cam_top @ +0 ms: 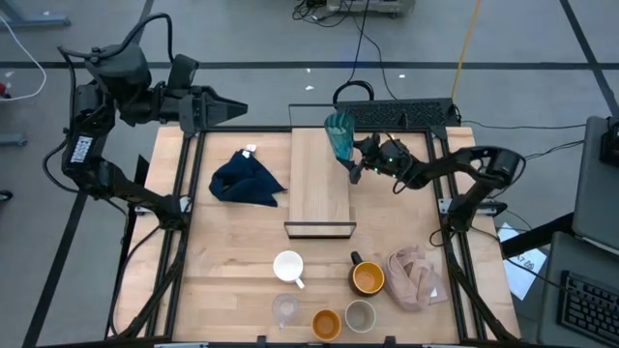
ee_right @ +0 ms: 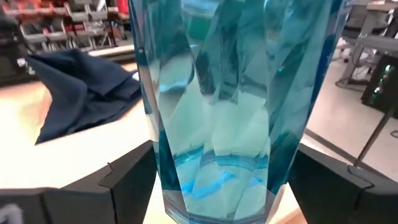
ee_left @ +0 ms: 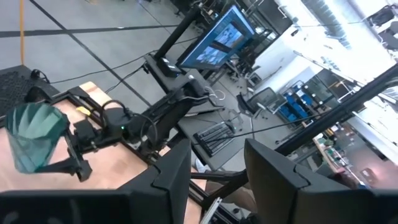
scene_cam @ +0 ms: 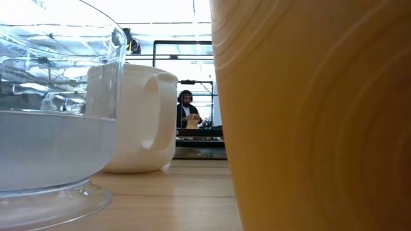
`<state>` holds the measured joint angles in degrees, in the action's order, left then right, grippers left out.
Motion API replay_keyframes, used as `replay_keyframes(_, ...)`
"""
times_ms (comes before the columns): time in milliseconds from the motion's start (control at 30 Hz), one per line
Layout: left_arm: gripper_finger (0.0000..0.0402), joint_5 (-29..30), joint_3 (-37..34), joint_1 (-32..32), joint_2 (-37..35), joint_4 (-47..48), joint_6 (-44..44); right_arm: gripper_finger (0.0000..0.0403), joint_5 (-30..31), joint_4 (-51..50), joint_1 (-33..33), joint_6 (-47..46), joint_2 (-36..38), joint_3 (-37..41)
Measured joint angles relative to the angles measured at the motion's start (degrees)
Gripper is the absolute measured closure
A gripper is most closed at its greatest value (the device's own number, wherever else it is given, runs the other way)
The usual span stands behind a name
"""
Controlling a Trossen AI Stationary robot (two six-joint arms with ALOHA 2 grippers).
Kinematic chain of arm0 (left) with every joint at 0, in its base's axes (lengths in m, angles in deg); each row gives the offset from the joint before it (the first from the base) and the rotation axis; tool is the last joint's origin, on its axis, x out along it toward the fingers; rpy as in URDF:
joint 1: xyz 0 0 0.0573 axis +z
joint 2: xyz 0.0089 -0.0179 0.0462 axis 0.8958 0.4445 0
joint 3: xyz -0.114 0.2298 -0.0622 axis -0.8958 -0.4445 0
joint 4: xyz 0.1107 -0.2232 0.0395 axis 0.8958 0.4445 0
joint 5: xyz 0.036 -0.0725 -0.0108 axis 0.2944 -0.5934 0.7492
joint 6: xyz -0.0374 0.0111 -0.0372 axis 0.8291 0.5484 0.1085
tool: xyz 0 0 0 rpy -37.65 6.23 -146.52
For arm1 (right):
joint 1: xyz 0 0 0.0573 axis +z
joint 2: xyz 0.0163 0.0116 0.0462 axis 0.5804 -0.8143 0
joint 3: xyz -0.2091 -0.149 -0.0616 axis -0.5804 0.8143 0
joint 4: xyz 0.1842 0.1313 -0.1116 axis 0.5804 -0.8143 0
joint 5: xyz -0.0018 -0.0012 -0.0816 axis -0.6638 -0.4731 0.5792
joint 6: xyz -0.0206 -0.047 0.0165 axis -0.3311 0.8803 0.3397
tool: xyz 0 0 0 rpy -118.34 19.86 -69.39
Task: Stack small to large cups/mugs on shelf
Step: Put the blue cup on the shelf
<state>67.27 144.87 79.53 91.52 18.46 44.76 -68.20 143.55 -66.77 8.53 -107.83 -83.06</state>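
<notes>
My right gripper (cam_top: 356,159) is shut on the teal ribbed tumbler (cam_top: 339,135), which stands upright over the far right part of the shelf (cam_top: 319,188). My left gripper (cam_top: 232,108) hangs high over the table's far left corner, open and holding nothing. At the near edge stand the white mug (cam_top: 288,265), the black mug with the orange inside (cam_top: 368,278), the clear glass (cam_top: 285,309), the orange cup (cam_top: 326,324) and the grey-beige cup (cam_top: 360,315), each on its base on the tabletop. My right gripper pinches the tumbler's lower wall (ee_right: 163,168) between its two fingers, one on each side. The fingers (ee_right: 127,180) come level from the table's right side. The tumbler stands upright in the hold; whether its base touches the shelf, I cannot tell.
A dark navy cloth (cam_top: 247,180) lies left of the shelf, and a pink-beige cloth (cam_top: 416,276) lies at the near right. The low view is filled by the clear glass (scene_cam: 51,109), the white mug (scene_cam: 138,119) and the orange cup (scene_cam: 308,115); a person (scene_cam: 186,109) stands far behind.
</notes>
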Motion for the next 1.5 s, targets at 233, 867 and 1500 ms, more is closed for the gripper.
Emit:
replay_keyframes(233, 0.0252, 1.0, 0.0, -1.0, 0.0, 0.1, 0.0, 0.0099, -0.2, 1.4, -1.4, -1.1, -3.2, -0.1)
replay_keyframes(867, 0.0252, 2.3, 0.0, -4.1, 0.0, 0.2, 1.7, 0.0099, -1.8, 0.4, -2.0, -4.3, -9.7, -6.8)
replay_keyframes(1500, 0.0252, 2.9, 0.0, -5.2, 0.0, 0.2, 2.3, 0.0099, -2.0, -4.5, -3.5, -2.2, -9.6, -6.6)
